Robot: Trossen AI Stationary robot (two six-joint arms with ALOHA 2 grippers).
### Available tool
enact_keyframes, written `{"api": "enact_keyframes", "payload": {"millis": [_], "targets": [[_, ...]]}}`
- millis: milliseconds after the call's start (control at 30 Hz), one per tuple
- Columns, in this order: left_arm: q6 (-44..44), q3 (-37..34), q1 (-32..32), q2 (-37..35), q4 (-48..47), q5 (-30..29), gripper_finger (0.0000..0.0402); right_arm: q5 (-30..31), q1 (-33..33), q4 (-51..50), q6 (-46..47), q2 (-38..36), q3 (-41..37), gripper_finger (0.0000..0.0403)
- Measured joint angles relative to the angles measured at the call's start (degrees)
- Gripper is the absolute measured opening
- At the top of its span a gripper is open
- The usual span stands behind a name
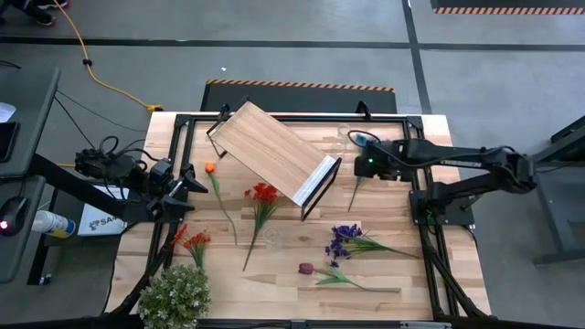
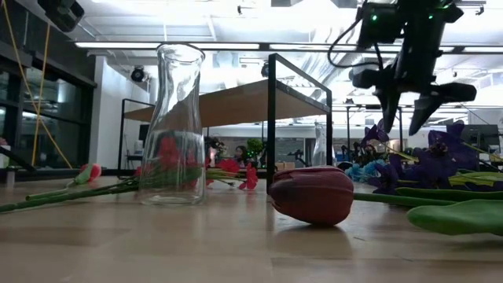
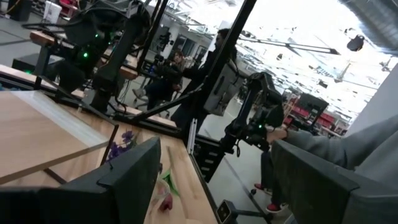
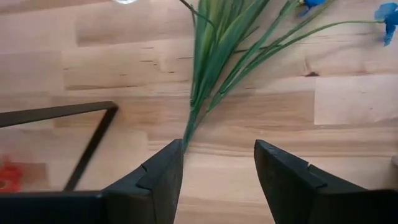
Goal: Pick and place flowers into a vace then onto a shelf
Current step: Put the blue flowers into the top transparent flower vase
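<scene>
right gripper (image 4: 217, 165) spread open over blue flower (image 1: 358, 139) stem near table's (image 1: 384, 302) back-right corner; left gripper (image 1: 187, 179) open at left edge

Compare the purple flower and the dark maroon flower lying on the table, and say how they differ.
The purple flower carries a cluster of several small blooms; the dark maroon flower has one closed, tulip-like bud. The purple flower lies nearer the shelf; the dark maroon flower lies nearer the table's front edge. In the low view the dark maroon flower fills the foreground, with the purple flower behind it. Both lie flat on green stalks, touched by neither gripper.
</scene>
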Motion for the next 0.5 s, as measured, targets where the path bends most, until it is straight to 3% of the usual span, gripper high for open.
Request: {"api": "enact_keyframes", "payload": {"millis": [500], "targets": [[0.0,0.0,0.0,0.0,0.0,0.0,0.0337,0.2,-1.6,2.0,1.3,5.2,0.0,0.0189]]}}
